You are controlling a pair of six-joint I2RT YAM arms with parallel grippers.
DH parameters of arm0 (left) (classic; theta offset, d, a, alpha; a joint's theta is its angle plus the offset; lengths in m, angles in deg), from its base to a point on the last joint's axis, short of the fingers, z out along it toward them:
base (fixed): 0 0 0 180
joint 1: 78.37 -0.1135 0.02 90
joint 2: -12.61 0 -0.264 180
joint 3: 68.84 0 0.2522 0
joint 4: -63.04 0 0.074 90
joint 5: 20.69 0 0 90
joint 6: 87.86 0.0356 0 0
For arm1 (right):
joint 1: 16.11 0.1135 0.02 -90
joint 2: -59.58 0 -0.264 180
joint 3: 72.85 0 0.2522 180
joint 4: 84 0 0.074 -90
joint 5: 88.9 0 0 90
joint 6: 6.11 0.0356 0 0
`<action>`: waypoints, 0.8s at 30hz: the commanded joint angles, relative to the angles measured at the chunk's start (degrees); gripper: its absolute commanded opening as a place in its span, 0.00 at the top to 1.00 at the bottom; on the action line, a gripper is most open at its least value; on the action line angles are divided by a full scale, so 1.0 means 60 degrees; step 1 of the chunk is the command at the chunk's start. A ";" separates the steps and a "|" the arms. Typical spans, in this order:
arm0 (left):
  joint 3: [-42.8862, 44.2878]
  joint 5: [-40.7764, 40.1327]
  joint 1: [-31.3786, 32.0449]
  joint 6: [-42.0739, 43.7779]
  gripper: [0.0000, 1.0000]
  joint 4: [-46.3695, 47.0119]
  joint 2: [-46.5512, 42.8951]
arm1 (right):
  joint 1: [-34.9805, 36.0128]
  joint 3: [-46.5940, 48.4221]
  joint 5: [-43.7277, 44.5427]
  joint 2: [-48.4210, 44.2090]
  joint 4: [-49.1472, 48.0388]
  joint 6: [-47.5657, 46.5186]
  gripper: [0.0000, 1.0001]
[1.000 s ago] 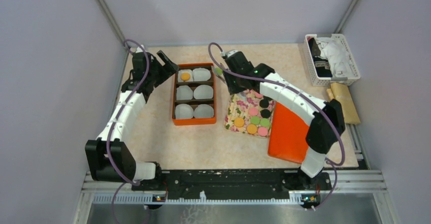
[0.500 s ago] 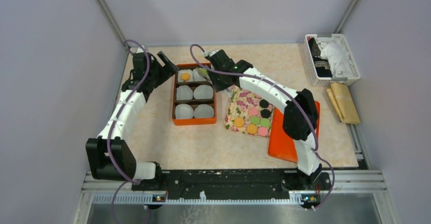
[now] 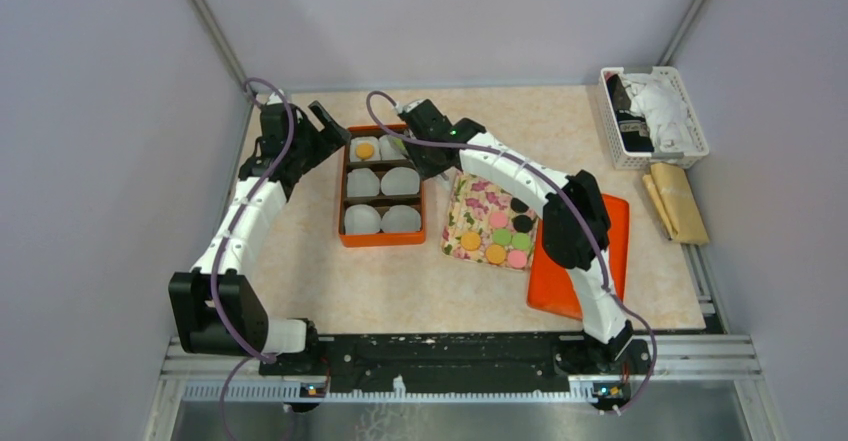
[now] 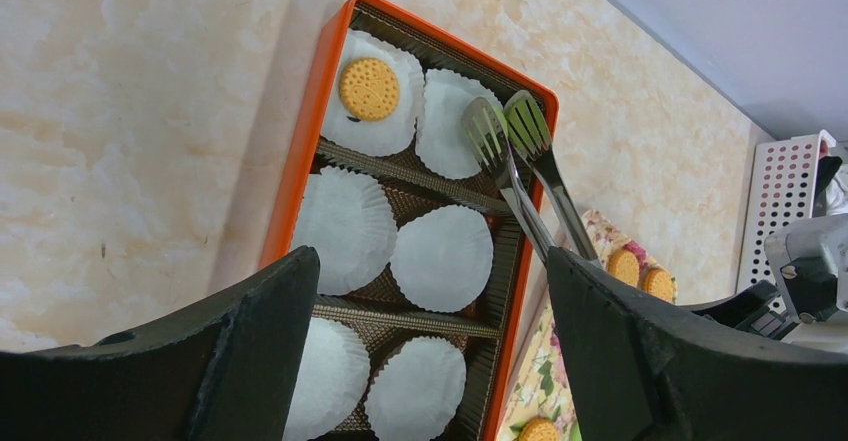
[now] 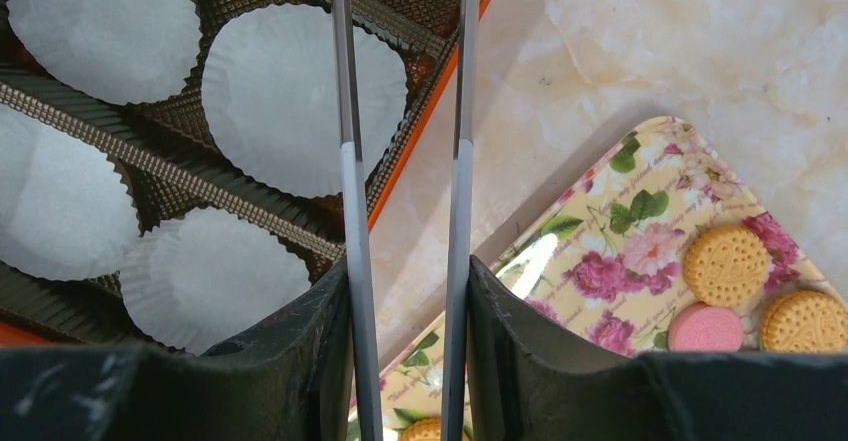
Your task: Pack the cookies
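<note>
No lettering, label, brand, number or sign can be read in any view. The cookies [image 5: 727,264] carry a stamped relief too fine to make out as text. The tray [image 5: 600,276] under them bears a printed rose pattern, without words.

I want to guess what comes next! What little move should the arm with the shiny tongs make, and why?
Probably lower the metal tongs, gripped by the right gripper, toward the empty white paper cup under their tips. It sits beside the cup holding the orange round cookie in the orange rectangular box, so it looks next to fill. The tips carry a green cookie.
</note>
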 commanded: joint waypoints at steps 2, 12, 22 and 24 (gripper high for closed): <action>-0.0046 0.0049 -0.0075 0.0148 0.10 0.0238 -0.0170 | 0.0086 0.0554 0.0251 -0.0032 -0.0512 -0.0077 0.67; -0.0090 0.0098 -0.0080 0.0205 0.09 0.0274 -0.0204 | 0.0095 0.0631 0.0187 0.0132 -0.0635 -0.0075 0.60; -0.0160 0.0167 -0.0077 0.0160 0.10 0.0418 -0.0208 | 0.0112 -0.0576 0.0303 -0.1460 -0.0853 0.0162 0.63; -0.0161 0.0224 -0.0076 0.0116 0.10 0.0435 -0.0166 | 0.0174 -0.1037 0.0398 -0.2117 -0.0742 0.0211 0.63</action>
